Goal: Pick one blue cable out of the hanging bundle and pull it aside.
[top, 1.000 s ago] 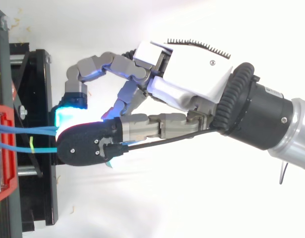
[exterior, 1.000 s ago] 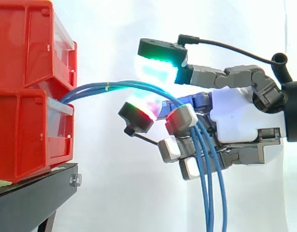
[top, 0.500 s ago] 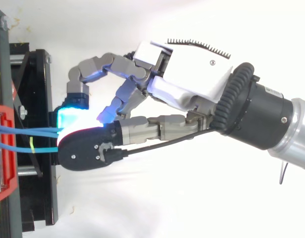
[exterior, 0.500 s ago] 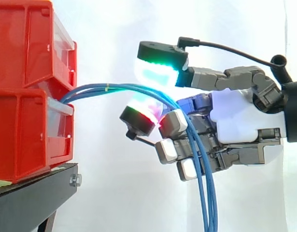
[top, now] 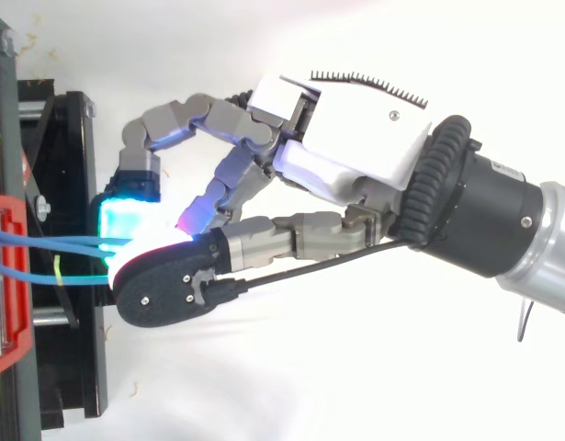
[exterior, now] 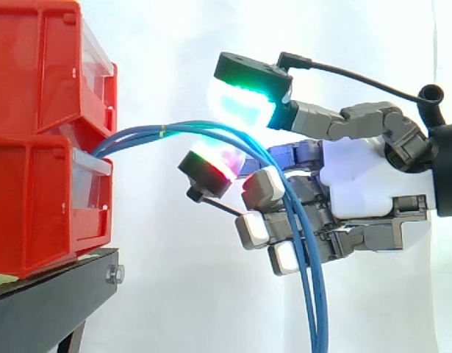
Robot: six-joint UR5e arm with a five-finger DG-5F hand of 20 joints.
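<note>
Your arm (top: pixel 539 243) enters from the right with its wrist level. The hand (exterior: pixel 369 180) reaches left, its palm seen side-on. One finger stretches forward on top, its pad (exterior: pixel 244 103) glowing green and cyan. The thumb (exterior: pixel 209 168) sits below that pad, apart from it, glowing red and white. The lower fingers (exterior: pixel 264 188) curl toward the palm, hooked round the blue cables (exterior: pixel 308 265).

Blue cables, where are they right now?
In the side view the blue cables leave the red bins at left, arch rightward to the hand, and hang down beside its palm.
</note>
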